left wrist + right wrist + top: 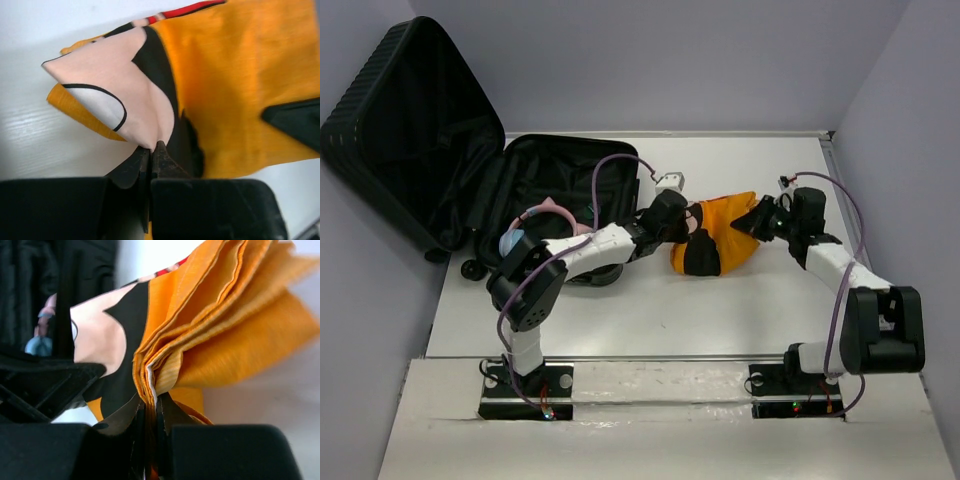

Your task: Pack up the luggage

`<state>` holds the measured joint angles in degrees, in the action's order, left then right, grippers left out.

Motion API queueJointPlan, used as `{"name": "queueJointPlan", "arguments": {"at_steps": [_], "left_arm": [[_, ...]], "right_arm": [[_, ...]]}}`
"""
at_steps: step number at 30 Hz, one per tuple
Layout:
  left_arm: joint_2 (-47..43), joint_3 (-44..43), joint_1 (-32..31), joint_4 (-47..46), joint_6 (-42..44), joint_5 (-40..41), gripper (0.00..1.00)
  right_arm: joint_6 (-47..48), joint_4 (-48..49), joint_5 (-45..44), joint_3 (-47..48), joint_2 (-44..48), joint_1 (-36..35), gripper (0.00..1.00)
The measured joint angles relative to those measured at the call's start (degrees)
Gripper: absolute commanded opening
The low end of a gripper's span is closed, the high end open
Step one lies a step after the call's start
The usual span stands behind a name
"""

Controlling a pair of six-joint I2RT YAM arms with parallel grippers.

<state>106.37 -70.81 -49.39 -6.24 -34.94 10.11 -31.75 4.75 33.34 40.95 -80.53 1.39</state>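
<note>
Fingers of the left gripper (152, 150) are pressed together on a thin fold at the printed end of an orange cloth (730, 235). The right gripper (152, 401) is clamped on the opposite edge, where several layers are stacked between its fingers. The cloth hangs between the two grippers, low over the table (650, 310); I cannot tell whether its middle touches the surface. The luggage (560, 170) lies open at the far left of the table, its lid leaning on the wall, and a pink thing (552, 210) and a blue thing (512, 243) are already inside. The cloth is just beside the luggage on its right, not yet in it. I judge that the carry to the left is the risky part. The left grip holds only little fabric, so if the two arms do not move at the same pace, the pull may draw this fold out. At the right, the outer layers could slide free and the bundle could open. The hanging middle may also catch on the near rim of the luggage if it is not lifted enough, and then the cloth would land half outside.
</note>
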Motion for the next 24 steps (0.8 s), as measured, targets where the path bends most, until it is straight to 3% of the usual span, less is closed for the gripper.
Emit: {"name": "queueJointPlan", "arguments": {"at_steps": [3,7,11,14,16,17,18,19,20,21,22,24], "left_arm": [[-5.7,-1.9,0.8,0.8,0.4,-1.6,0.06],[-14.4,-2.7,5.9,3.7,1.5,-3.8,0.06],[-21.9,-3.4,16.4,7.0,2.6,-5.1,0.06],[-26.6,-4.6,26.5,10.2,4.1,-5.1,0.06],[-28.7,-5.2,34.3,11.4,4.9,-5.1,0.46],[-29.1,-5.3,37.5,11.7,5.2,-5.2,0.71],[-29.2,-5.5,40.2,12.2,5.5,-5.1,0.99],[-28.9,-5.9,43.7,12.6,5.7,-5.0,0.99],[-27.6,-7.1,47.5,14.1,6.0,-5.0,0.99],[-26.6,-8.2,49.3,15.0,6.0,-5.2,0.99],[-24.5,-10.3,52.0,16.5,6.4,-4.8,0.99],[-22.1,-11.7,55.1,17.9,7.2,-4.1,0.99]], "right_arm": [[-1.7,0.9,-0.5,0.8,5.8,-6.3,0.07],[-3.9,1.2,-2.0,6.2,5.2,-14.6,0.07],[-5.7,1.6,-3.5,18.0,-1.6,-21.1,0.07],[-6.7,2.1,-4.5,32.1,-11.5,-25.7,0.07],[-7.4,2.9,-4.9,40.9,-18.2,-28.3,0.07],[-7.9,2.4,-5.1,46.2,-22.3,-29.8,0.14],[-8.3,2.4,-5.1,50.2,-25.8,-30.9,0.28],[-8.6,2.6,-5.3,55.0,-30.3,-32.3,0.43],[-8.9,1.0,-5.4,60.7,-35.0,-33.7,0.68],[-8.8,-0.7,-5.3,64.9,-38.1,-34.4,0.8],[-8.7,-3.5,-5.4,71.4,-43.7,-35.5,0.89],[-7.2,-8.3,-6.1,81.3,-51.6,-36.8,0.92]]}}
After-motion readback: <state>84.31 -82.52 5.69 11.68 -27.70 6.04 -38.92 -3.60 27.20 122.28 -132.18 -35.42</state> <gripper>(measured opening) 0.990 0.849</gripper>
